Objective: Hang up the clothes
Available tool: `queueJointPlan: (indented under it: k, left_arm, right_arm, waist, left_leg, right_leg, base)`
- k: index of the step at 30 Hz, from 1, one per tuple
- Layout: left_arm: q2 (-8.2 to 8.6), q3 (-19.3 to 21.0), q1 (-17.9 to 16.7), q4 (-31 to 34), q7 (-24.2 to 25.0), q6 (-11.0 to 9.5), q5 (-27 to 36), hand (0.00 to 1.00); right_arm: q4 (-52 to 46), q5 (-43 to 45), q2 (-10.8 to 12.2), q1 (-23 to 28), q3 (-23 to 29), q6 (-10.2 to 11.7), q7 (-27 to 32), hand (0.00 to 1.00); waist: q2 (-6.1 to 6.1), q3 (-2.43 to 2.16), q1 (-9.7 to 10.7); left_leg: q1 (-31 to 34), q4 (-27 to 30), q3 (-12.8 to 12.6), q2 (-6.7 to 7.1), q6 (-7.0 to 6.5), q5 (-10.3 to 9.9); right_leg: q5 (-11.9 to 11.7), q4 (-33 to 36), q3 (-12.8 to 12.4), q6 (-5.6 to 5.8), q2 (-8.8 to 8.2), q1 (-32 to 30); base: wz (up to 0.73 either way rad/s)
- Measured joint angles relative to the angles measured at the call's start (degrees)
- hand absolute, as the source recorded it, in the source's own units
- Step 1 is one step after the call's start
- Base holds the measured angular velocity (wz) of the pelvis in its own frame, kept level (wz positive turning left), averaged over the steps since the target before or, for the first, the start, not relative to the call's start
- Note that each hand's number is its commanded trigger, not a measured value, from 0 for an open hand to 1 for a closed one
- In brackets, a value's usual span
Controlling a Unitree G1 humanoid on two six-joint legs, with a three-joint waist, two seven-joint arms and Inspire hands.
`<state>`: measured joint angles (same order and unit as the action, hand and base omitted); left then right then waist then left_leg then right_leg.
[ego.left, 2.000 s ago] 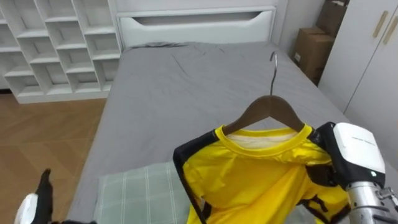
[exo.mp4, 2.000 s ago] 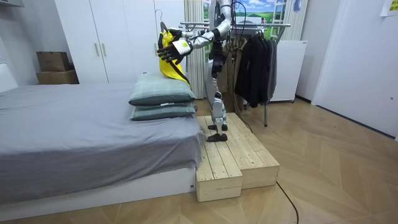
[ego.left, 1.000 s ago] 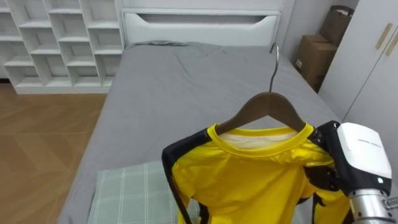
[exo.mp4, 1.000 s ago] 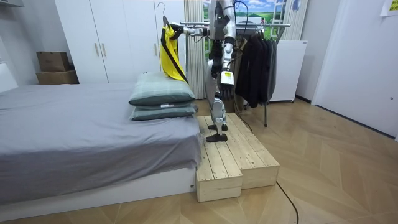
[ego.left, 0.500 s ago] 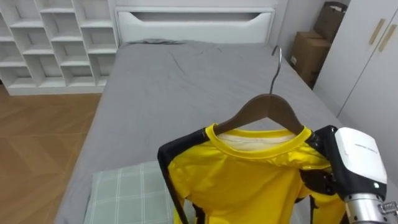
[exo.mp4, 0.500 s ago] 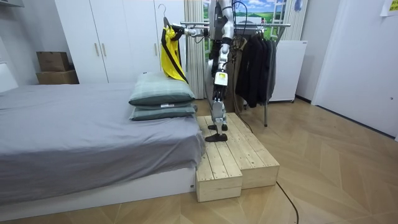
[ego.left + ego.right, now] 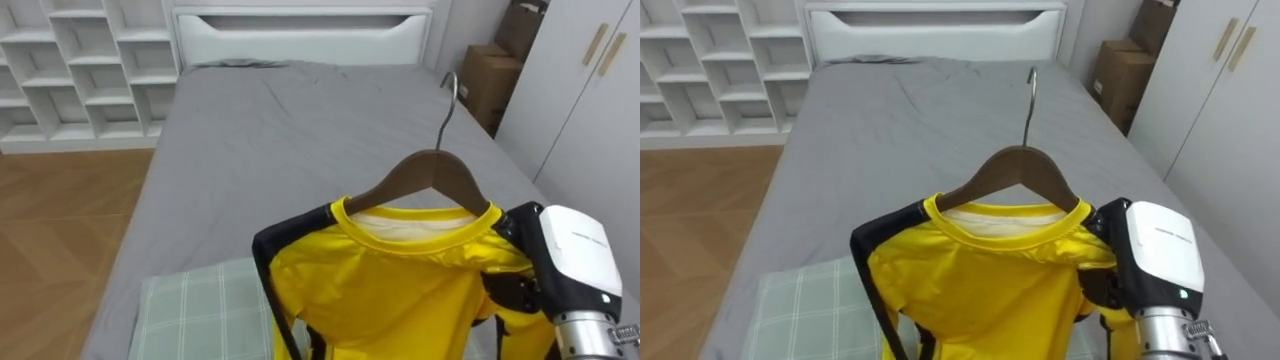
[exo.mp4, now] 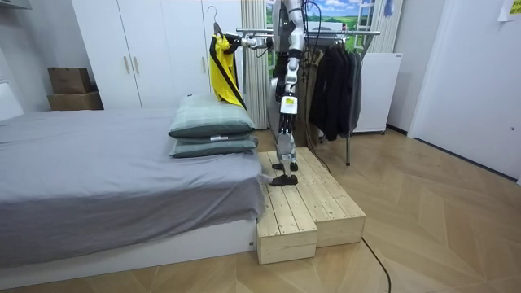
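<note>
The yellow, black-trimmed shirt (image 7: 400,285) on its brown wooden hanger (image 7: 432,175) is up in the air above the grey bed (image 7: 300,130), against the right hand (image 7: 575,262). That hand's fingers seem buried behind the cloth, so I cannot tell their grip. The left hand (image 8: 286,112) hangs at the robot's side, its fingers too small to read.

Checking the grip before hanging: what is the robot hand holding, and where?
The right robot hand grips the yellow shirt on its wooden hanger, at the right shoulder end.
</note>
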<state>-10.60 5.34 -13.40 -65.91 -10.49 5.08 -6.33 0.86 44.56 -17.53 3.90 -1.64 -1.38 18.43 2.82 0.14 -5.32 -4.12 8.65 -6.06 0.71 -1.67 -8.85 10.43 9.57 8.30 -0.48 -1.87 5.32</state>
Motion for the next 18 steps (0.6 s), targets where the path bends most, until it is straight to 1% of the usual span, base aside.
queueJointPlan:
  k: [2, 3, 4, 5, 6, 7, 8, 9, 10, 11, 12, 13, 15, 16, 17, 18]
  left_arm:
    - [0.06, 0.17, 0.05, 0.01, 0.56, 0.01, -0.1, 0.0]
    - [0.06, 0.45, 0.08, 0.05, 1.21, 0.0, -0.72, 0.0]
    - [0.08, 0.6, 0.08, 0.05, 1.43, -0.02, -0.81, 0.0]
    - [0.08, 0.64, -0.03, 0.01, 2.12, -0.07, -0.92, 0.0]
    - [0.08, 0.64, -0.11, 0.01, 2.5, -0.09, -0.9, 0.0]
    - [0.13, 0.59, -0.08, 0.01, 3.33, -0.11, -0.91, 0.0]
    - [0.25, 0.56, -0.02, 0.05, 4.02, -0.12, -1.15, 0.0]
    - [0.32, 0.52, 0.07, 0.06, 4.31, -0.16, -1.34, 0.0]
    - [0.29, 0.23, 0.39, 0.02, 4.76, -0.17, -1.4, 0.0]
    - [0.29, 0.05, 0.93, -0.13, 4.98, -0.21, -1.39, 0.0]
    - [0.28, 0.04, 1.69, -0.54, 5.05, -0.29, -1.39, 0.0]
    - [0.3, 0.03, 1.98, -0.57, 5.06, -0.3, -1.39, 0.0]
    - [0.16, 0.18, 3.06, -0.74, 5.55, -0.27, -2.04, 0.0]
    - [0.08, 0.21, 3.09, -0.77, 5.82, -0.25, -2.05, 0.0]
    - [0.01, 0.23, 3.39, -0.7, 5.92, -0.24, -2.05, 0.0]
    - [-0.03, 0.23, 3.54, -0.67, 5.91, -0.23, -2.01, 0.0]
  right_arm:
    - [-0.01, 0.05, -0.01, 0.02, 0.0, 0.0, 0.06, 1.0]
    - [-0.01, 0.37, -0.02, 0.01, 0.0, 0.03, 0.06, 1.0]
    - [-0.01, 0.43, -0.03, 0.01, 0.0, 0.03, 0.06, 1.0]
    - [-0.07, 0.67, -0.06, 0.01, 0.01, 0.03, 0.06, 1.0]
    - [-0.18, 0.71, -0.05, 0.0, 0.0, 0.05, 0.06, 1.0]
    - [-0.5, 0.68, -0.06, -0.01, 0.0, 0.09, 0.08, 1.0]
    - [-0.54, 0.66, -0.05, -0.01, 0.0, 0.12, 0.15, 1.0]
    - [-0.54, 0.64, -0.05, -0.02, 0.01, 0.11, 0.22, 1.0]
    - [-0.54, 0.62, 0.06, -0.02, -0.05, 0.11, 0.18, 1.0]
    - [-0.52, 0.63, 0.15, -0.02, -0.07, 0.11, 0.08, 1.0]
    - [-0.5, 0.62, 0.26, 0.04, -0.07, 0.1, -0.01, 1.0]
    - [-0.5, 0.67, 0.3, 0.05, -0.07, 0.1, -0.15, 1.0]
    - [-0.5, 1.47, 0.7, 0.04, -0.37, 0.02, -1.07, 1.0]
    - [-0.48, 1.92, 0.79, 0.06, -0.53, 0.02, -1.23, 1.0]
    - [-0.48, 2.92, 1.04, 0.06, -0.8, -0.02, -1.71, 1.0]
    - [-0.48, 3.28, 1.16, 0.08, -0.98, -0.03, -1.95, 1.0]
  waist:
    - [-0.3, 0.04, 0.04]
    - [-0.4, -0.01, -0.4]
    - [-0.5, 0.0, -0.79]
    - [-0.8, -0.16, -1.42]
    - [-0.88, -0.23, -1.63]
    - [-1.21, -0.01, -1.87]
    - [-1.6, 0.0, -1.85]
    - [-1.66, -0.06, -1.71]
    - [-1.83, 0.08, -1.05]
    - [-1.91, 0.17, -1.01]
    - [-1.93, 0.27, -0.8]
    - [-1.97, 0.29, -0.74]
    - [-2.07, 0.28, -1.22]
    - [-2.14, 0.27, -1.08]
    - [-2.24, 0.26, -0.94]
    - [-2.23, 0.25, -0.7]
  left_leg:
    - [-0.16, 0.02, -0.46, -0.03, -0.03, -0.32]
    - [-0.33, 0.02, -1.31, -0.03, 0.03, -0.39]
    - [-0.47, 0.03, -1.64, -0.1, 0.04, -0.48]
    - [-0.64, 0.07, -1.76, -0.23, 0.08, -0.81]
    - [-0.73, 0.08, -1.77, -0.25, 0.09, -0.88]
    - [-1.18, 0.07, -1.93, -0.3, 0.1, -0.95]
    - [-1.37, 0.09, -2.42, -0.37, 0.08, -1.23]
    - [-1.36, 0.06, -2.87, -0.41, 0.02, -1.31]
    - [-1.38, 0.06, -3.7, -0.56, -0.01, -1.33]
    - [-1.35, 0.07, -5.05, -0.91, -0.05, -1.36]
    - [-1.31, 0.1, -5.77, -0.9, -0.11, -1.42]
    - [-1.29, 0.1, -6.44, -0.9, -0.16, -1.52]
    - [-1.3, 0.25, -9.75, -1.02, -0.29, -2.29]
    - [-1.33, 0.32, -10.63, -1.17, -0.33, -2.57]
    - [-1.41, 0.44, -12.07, -1.33, -0.5, -3.16]
    - [-1.45, 0.57, -12.91, -1.4, -0.54, -3.33]
  right_leg:
    - [0.0, 0.15, -0.92, 0.0, 0.23, -0.23]
    - [-0.01, 0.34, -2.08, -0.02, 0.42, -0.58]
    - [-0.06, 0.41, -2.74, -0.1, 0.56, -0.71]
    - [-0.22, 0.47, -4.18, -0.31, 0.95, -1.08]
    - [-0.3, 0.59, -4.99, -0.4, 1.09, -1.35]
    - [-0.41, 1.05, -6.3, -0.42, 1.3, -1.68]
    - [-0.43, 1.26, -7.37, -0.41, 1.31, -2.01]
    - [-0.45, 1.45, -7.91, -0.4, 1.26, -2.31]
    - [-0.48, 2.01, -8.7, -0.36, 1.25, -2.9]
    - [-0.48, 2.76, -9.99, -0.34, 1.36, -3.88]
    - [-0.52, 3.52, -11.07, -0.28, 1.45, -4.79]
    - [-0.53, 3.75, -11.71, -0.27, 1.57, -5.37]
    - [-0.74, 5.19, -14.59, -0.12, 2.8, -7.53]
    - [-0.87, 5.31, -15.15, -0.11, 2.99, -7.81]
    - [-1.02, 5.75, -16.12, -0.05, 3.32, -8.54]
    - [-1.03, 6.25, -16.08, -0.03, 3.38, -9.04]
  base:
    - [-0.22]
    - [-0.37]
    - [-0.55]
    - [-0.5]
    - [-0.62]
    - [-0.58]
    - [-0.54]
    - [-0.44]
    - [-0.48]
    - [-0.61]
    - [-0.6]
    - [-0.65]
    - [-0.84]
    - [-0.8]
    - [-0.54]
    - [-0.82]
